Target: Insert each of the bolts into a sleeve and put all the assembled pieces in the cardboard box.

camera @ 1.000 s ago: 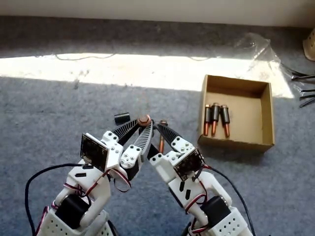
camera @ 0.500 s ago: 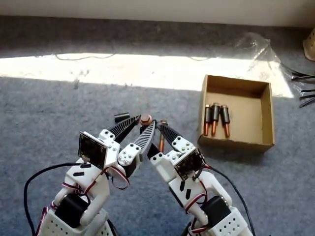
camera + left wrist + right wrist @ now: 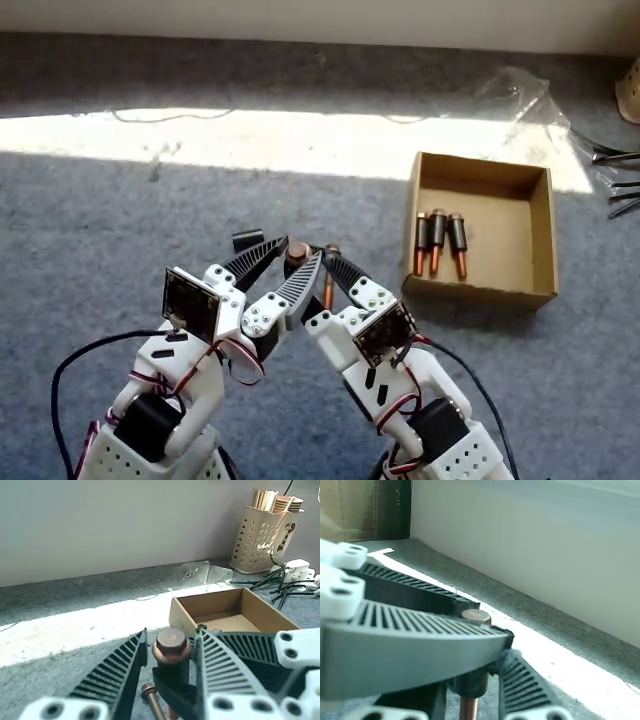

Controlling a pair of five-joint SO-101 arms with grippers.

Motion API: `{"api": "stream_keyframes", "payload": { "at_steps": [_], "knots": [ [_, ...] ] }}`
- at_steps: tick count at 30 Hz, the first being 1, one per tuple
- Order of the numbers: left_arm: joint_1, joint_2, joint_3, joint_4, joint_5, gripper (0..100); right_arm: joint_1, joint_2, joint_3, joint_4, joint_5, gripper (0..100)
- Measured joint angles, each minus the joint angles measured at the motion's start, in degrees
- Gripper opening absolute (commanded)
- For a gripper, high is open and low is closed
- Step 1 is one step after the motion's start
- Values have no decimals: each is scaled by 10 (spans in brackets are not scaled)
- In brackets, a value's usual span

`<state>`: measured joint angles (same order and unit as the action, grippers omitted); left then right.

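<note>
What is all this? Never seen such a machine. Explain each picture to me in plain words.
Two small robot arms sit side by side, each ending in a pincer. One picture looks down from above; the other two come from cameras on the arms' wrists. The right pincer grips a black sleeve with a copper bolt standing in it. The left pincer is open around that bolt's head. On the grey carpet lie one loose bolt and one spare sleeve. The cardboard box holds three finished pieces.
</note>
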<state>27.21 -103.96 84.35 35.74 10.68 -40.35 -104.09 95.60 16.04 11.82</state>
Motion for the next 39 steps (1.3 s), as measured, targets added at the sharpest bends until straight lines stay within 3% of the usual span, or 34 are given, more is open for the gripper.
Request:
{"api": "stream_keyframes", "payload": {
  "at_steps": [12, 17, 28, 35, 39],
  "knots": [
    [-55, 2, -78, 0, -4, 149, 0, 0, 0, 0, 0, 5],
    [-105, -2, -95, 0, -4, 30, 3, 0, 0, 0, 0, 5],
    [-269, -4, -86, 0, -4, 18, 72, 0, 0, 0, 0, 5],
    [-327, -2, -31, 0, -2, 18, 132, 0, 0, 1, 0, 5],
    [-330, 2, 17, 0, -2, 18, 173, 0, -1, 68, -7, 5]
  ]
}}
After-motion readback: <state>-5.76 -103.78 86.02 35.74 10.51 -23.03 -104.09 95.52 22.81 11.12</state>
